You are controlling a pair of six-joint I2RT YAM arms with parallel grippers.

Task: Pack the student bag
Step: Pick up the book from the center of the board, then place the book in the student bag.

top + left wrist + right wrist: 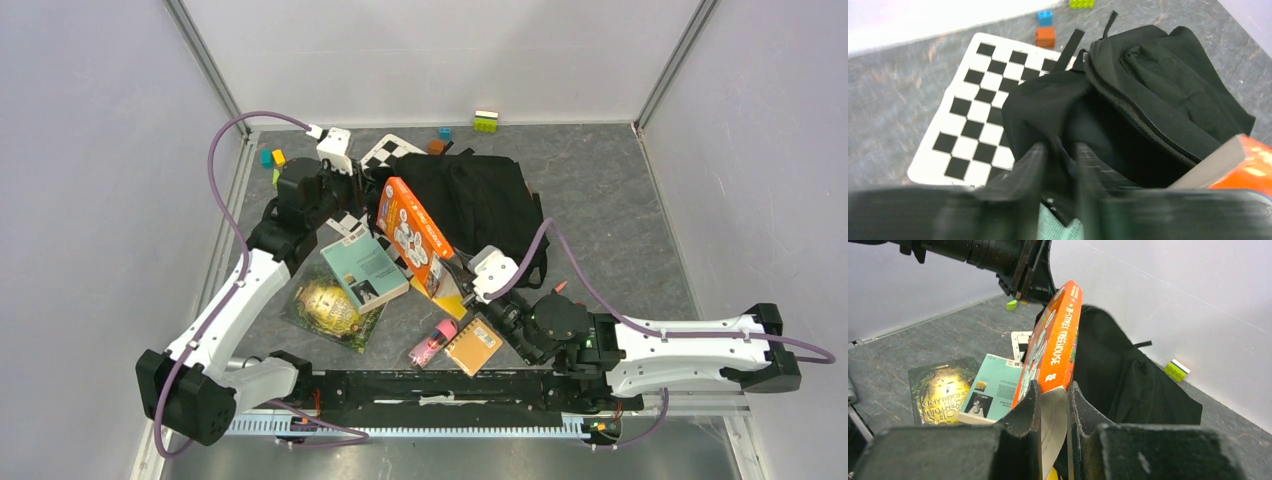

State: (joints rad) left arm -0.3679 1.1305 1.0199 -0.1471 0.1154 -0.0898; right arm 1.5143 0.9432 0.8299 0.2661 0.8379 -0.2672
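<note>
The student bag (485, 205) is a large black backpack lying at the middle back of the table, its mouth facing left. My left gripper (368, 192) is at the bag's left rim. In the left wrist view, its blurred fingers (1060, 147) stand close together with a fold of the bag's black fabric (1048, 105) between them. My right gripper (1054, 387) is shut on the lower end of an orange book (1055, 337). It holds the book tilted up at the bag's mouth (415, 235). The dark inside of the bag (1128, 150) shows beside the book's corner.
A teal book (365, 270) and a green-gold book (325, 308) lie left of the bag. A pink marker (432, 343) and a small orange notebook (473, 346) lie near the front rail. A checkerboard sheet (973, 105) and coloured blocks (486, 121) sit at the back.
</note>
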